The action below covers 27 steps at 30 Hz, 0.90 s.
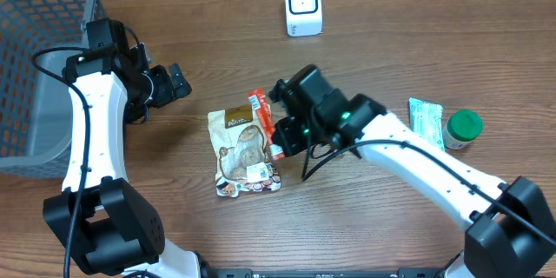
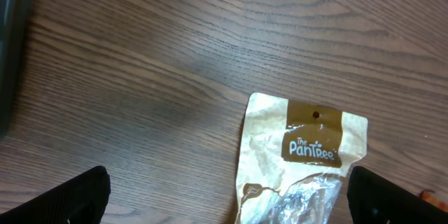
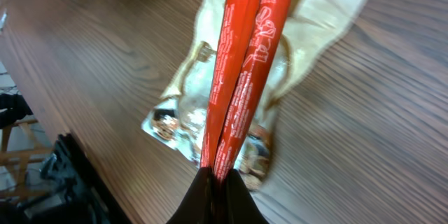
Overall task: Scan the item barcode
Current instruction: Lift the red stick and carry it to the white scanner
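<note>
My right gripper [image 3: 218, 182] is clamped on one end of the flat red plastic snack packet [image 3: 245, 63], mid-frame in the overhead view over the right edge of the brown paper pouch [image 1: 243, 152], while my left gripper [image 2: 234, 196] gapes wide, holding nothing.

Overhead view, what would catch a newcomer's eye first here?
The bright red packet stands out, pinched in the shut right gripper at mid-table, partly over a tan Pantree pouch lying flat. Next come the white scanner at the table's far side and the grey basket at the left, near the open left gripper.
</note>
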### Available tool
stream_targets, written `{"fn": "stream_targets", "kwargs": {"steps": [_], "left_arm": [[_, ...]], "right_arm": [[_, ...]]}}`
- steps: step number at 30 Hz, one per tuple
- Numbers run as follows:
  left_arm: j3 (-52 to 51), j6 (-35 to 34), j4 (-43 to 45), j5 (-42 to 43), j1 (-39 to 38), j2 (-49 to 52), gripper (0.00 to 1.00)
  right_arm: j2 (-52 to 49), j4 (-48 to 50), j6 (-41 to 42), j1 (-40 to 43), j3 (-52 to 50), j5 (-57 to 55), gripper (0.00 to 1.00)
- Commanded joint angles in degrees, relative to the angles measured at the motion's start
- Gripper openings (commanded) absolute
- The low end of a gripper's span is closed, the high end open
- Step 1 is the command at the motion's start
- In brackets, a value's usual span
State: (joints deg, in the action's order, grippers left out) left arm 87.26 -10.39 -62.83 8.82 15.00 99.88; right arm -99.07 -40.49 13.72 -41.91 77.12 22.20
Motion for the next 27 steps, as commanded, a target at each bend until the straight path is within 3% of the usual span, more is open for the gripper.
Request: {"fn": "stream_targets", "kwargs": {"steps": [1,8,14,22,27], "left_arm": [[1.3,1.8,-0.1,-0.4,0.0,0.1,1.00],[1.3,1.8,-0.1,-0.4,0.0,0.1,1.00],[1.3,1.8,-0.1,-0.4,0.0,0.1,1.00],[1.3,1.8,-0.1,-0.4,0.0,0.1,1.00],[1.3,1.8,-0.1,-0.4,0.0,0.1,1.00]], "right_arm": [[0.4,-1.4,-6.0,2.8,0.2,6.3,0.04],[0.7,-3.8,-11.0,7.5,0.2,6.3,0.04],[2.4,-5.2,-13.3,9.6,2.5,-1.1,0.04],[2.6,-14.7,-14.8,9.9,15.8,-10.7,0.04],[2.6,-19.9,-21.9,9.8,25.1,-12.8,0.04]]}}
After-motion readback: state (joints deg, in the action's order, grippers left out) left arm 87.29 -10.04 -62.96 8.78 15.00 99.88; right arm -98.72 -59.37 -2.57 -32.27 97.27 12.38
